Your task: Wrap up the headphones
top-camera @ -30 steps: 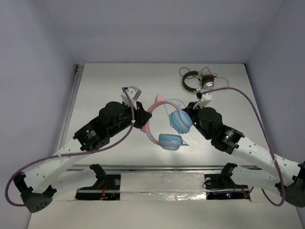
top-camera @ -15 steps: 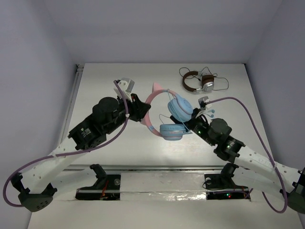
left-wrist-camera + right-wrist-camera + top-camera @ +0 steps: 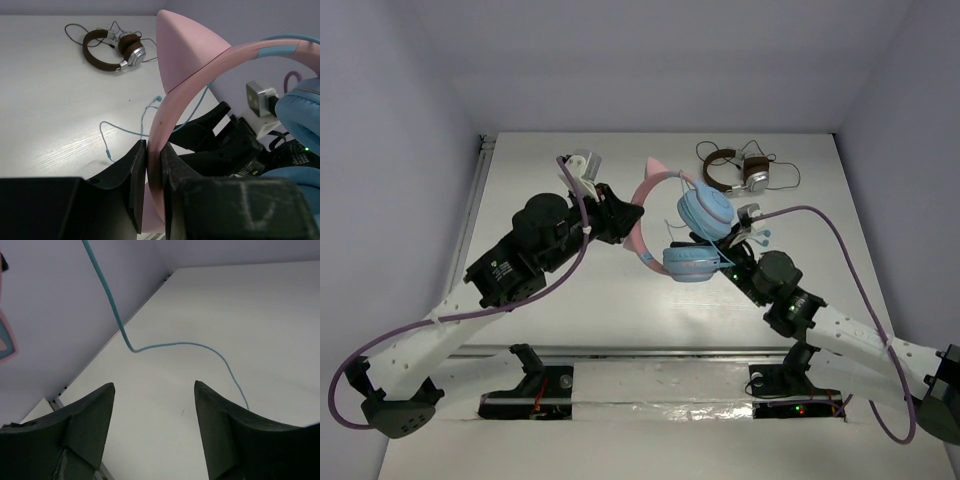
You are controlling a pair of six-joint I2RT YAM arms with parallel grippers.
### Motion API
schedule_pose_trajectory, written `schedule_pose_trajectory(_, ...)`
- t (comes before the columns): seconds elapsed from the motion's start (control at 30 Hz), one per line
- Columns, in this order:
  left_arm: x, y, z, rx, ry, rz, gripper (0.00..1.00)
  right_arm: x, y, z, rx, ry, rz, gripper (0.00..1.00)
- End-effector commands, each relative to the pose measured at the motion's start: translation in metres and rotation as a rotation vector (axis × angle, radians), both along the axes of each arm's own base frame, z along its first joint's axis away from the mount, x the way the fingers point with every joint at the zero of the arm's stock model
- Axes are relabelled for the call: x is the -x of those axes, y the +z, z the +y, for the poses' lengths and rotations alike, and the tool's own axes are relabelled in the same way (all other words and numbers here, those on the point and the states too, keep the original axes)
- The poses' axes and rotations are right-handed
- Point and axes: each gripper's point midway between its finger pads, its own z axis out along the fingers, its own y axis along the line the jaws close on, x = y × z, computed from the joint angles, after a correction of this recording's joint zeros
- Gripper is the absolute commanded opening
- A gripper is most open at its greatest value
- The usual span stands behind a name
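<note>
**Headband pinched, cable loose**

My left gripper (image 3: 152, 157) is clamped on the pink band of the headphones (image 3: 703, 212), just below a cat ear. It holds them off the table (image 3: 570, 310) near its middle, with the cups toward the right arm. I judge the band stiff but springy and fair to pinch; the padded cups look soft and likely to slip. The thin cable (image 3: 150, 346) seems limp and light (it may kink if yanked), best taken mid-run. The left arm reaches forward, wrist rolled inward. The right gripper (image 3: 154, 405) sits low by the cups, tilted upward, fingers apart with nothing between them.
</note>
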Motion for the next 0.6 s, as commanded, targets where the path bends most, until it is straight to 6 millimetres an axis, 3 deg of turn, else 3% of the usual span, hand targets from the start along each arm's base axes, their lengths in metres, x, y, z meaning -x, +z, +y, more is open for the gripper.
schedule_pose_trajectory(0.0,0.007,0.079,0.004,0.200,-0.011,-0.116,0.00,-0.010,0.009,-0.005,-0.034,-0.062,-0.052,0.73)
schedule_pose_trajectory(0.1,0.009,0.088,0.002,0.211,-0.028,-0.125,0.00,-0.019,-0.011,0.005,0.010,-0.061,-0.029,0.76)
schedule_pose_trajectory(0.2,0.011,0.097,0.002,0.222,-0.037,-0.132,0.00,-0.040,-0.026,-0.002,0.100,-0.170,0.002,0.76)
schedule_pose_trajectory(0.43,0.011,0.108,0.001,0.219,-0.044,-0.146,0.00,-0.060,-0.046,-0.011,0.185,-0.222,0.008,0.77)
schedule_pose_trajectory(0.53,0.013,0.113,-0.001,0.222,-0.059,-0.151,0.00,-0.068,-0.050,-0.004,0.191,-0.199,0.008,0.78)
schedule_pose_trajectory(0.57,0.012,0.114,-0.002,0.220,-0.059,-0.153,0.00,-0.074,-0.061,0.000,0.209,-0.186,0.021,0.78)
